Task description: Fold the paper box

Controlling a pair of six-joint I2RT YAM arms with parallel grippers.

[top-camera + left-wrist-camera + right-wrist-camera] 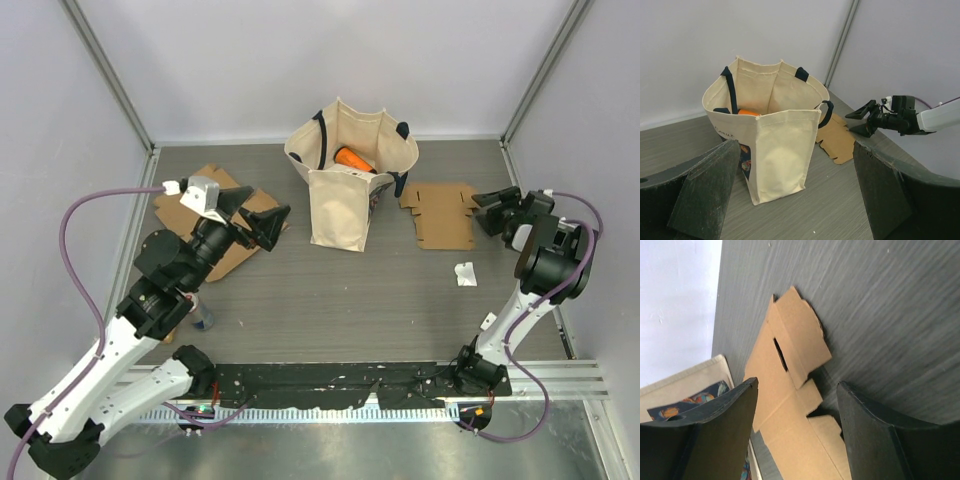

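**Two robot arms beside an unfolded paper box**

A flat paper box (440,215) lay unfolded on the grey table (330,300), just right of an upright cream tote bag (338,205). The right gripper (480,212) hovered at the box's right edge, jaws apart, holding nothing. The left gripper (262,212), spread wide and empty, pointed toward the bag, above more flat cardboard (185,208).

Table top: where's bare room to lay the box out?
Widest bare patch: near side of the tote bag, between left arm and white scrap. Crowded: far left, cardboard under that arm; far right, the flat box.
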